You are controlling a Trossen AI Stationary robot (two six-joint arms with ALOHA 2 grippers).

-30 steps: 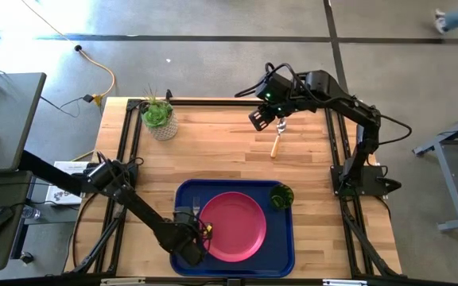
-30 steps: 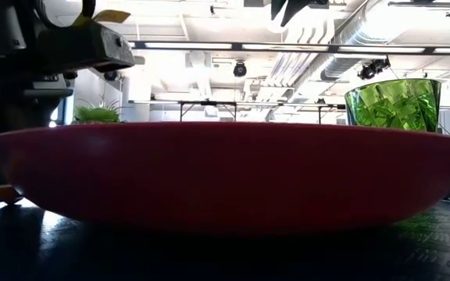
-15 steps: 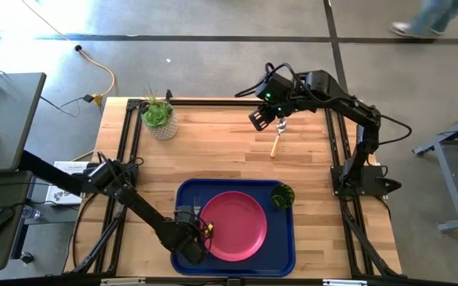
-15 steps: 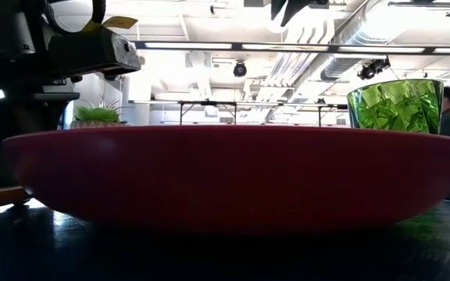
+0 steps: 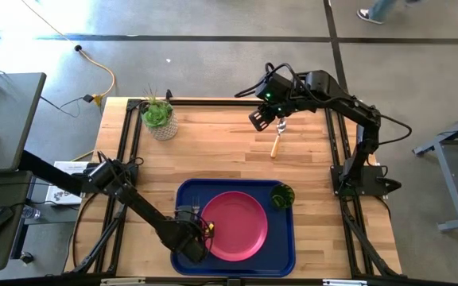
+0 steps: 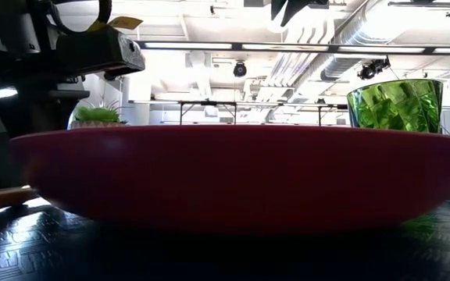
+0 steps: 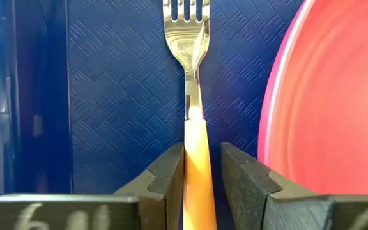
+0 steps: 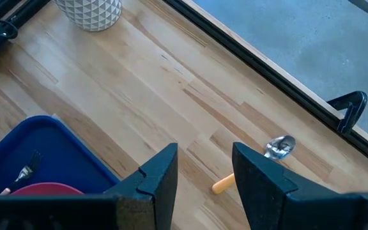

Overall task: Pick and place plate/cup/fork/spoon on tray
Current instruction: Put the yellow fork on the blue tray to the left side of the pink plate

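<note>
The pink-red plate (image 5: 235, 226) and the green cup (image 5: 281, 195) stand on the dark blue tray (image 5: 285, 254) at the table's near edge. The fork (image 7: 190, 38) lies on the tray's floor to the left of the plate, tines toward the far edge. My left gripper (image 7: 202, 153) is low over the tray's left part (image 5: 196, 234), opening around the fork. The spoon (image 5: 275, 143) lies on the wood at the far right, its bowl (image 8: 280, 147) toward the far edge. My right gripper (image 8: 204, 160) hovers open above the spoon (image 5: 265, 121), touching nothing. My left gripper has the fork's orange handle (image 7: 197, 137) between its two fingers, just behind the metal neck. The fingers lie along the fork, one on each side of the handle, reaching from the table's near side. The fork lies flat on the tray, close to the plate's left rim.
A green succulent in a pale pot (image 5: 159, 117) stands at the table's far left corner. Black rails (image 5: 213, 102) run along the table's far and side edges. Bare wood lies between the tray and the spoon.
My left gripper has shifted a little toward the table's right with the fork's handle. The plate has slid slightly to the right on the tray. My right arm has kept still.
</note>
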